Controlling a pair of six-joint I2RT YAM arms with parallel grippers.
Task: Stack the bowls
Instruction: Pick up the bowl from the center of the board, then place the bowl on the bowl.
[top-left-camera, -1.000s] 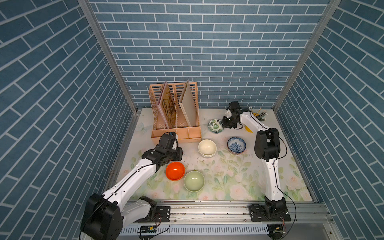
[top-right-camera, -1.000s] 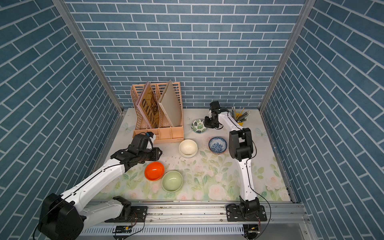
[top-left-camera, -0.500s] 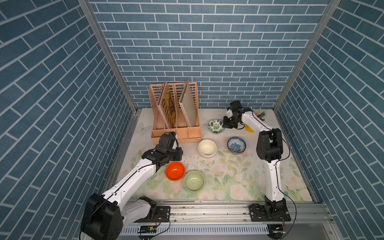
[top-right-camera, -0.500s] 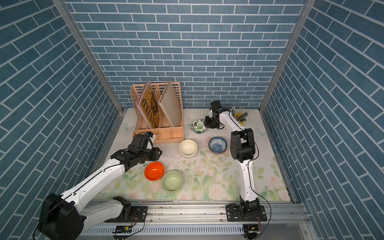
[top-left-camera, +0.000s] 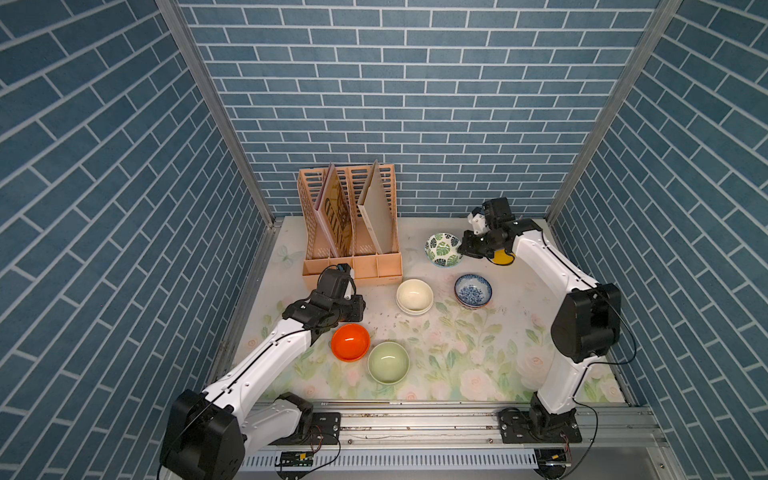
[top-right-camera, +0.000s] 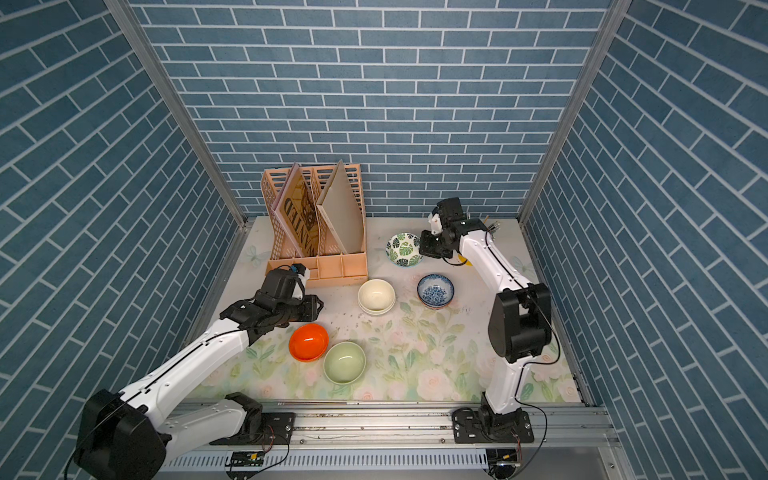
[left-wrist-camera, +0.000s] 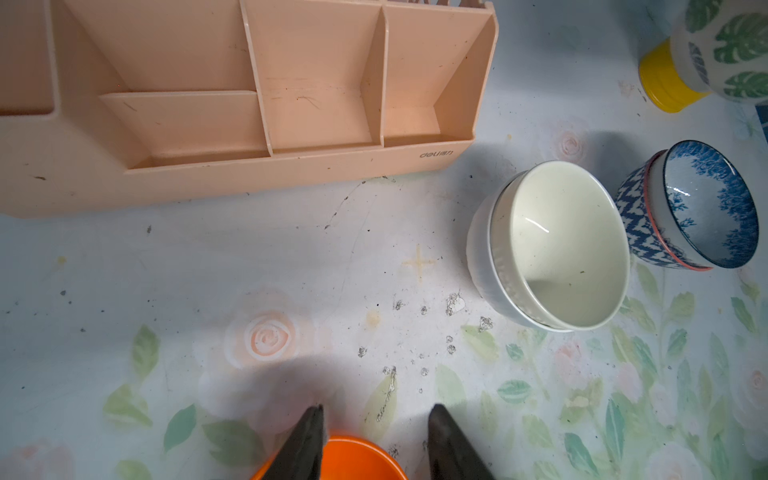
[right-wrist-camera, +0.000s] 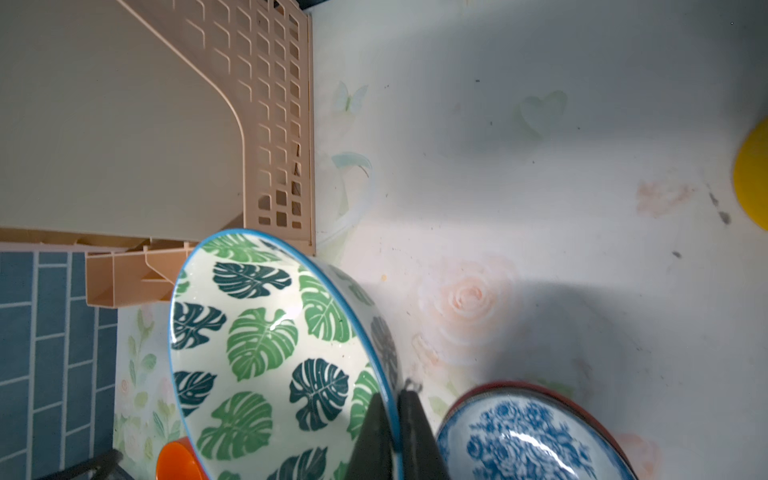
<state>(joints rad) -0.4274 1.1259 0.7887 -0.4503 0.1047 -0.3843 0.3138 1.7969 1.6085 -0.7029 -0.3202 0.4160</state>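
A round bowl patterned with green leaves (top-right-camera: 404, 249) stood tilted near the back wall, its rim against the right gripper (top-right-camera: 423, 249). Just in front of it sat a blue floral bowl (top-right-camera: 435, 291). Beside that, a plain cream bowl (top-right-camera: 376, 294) was nested in a white bowl (top-right-camera: 375, 311). The left gripper (top-right-camera: 316, 308) hung just behind a glossy orange bowl (top-right-camera: 308, 342), with a pale green bowl (top-right-camera: 344, 362) just beside it. A peach plastic file rack (top-right-camera: 332, 270) stood at the rear.

The round leaf-patterned ceramic bowl (right-wrist-camera: 266, 340) and the round cream ceramic bowl (left-wrist-camera: 569, 249) have a glossy glaze with bright highlights. The peach plastic file organiser (left-wrist-camera: 291, 174) is smooth, matt and lightly scratched. The floral desk cover (left-wrist-camera: 291, 270) is matt and speckled with scuffs.
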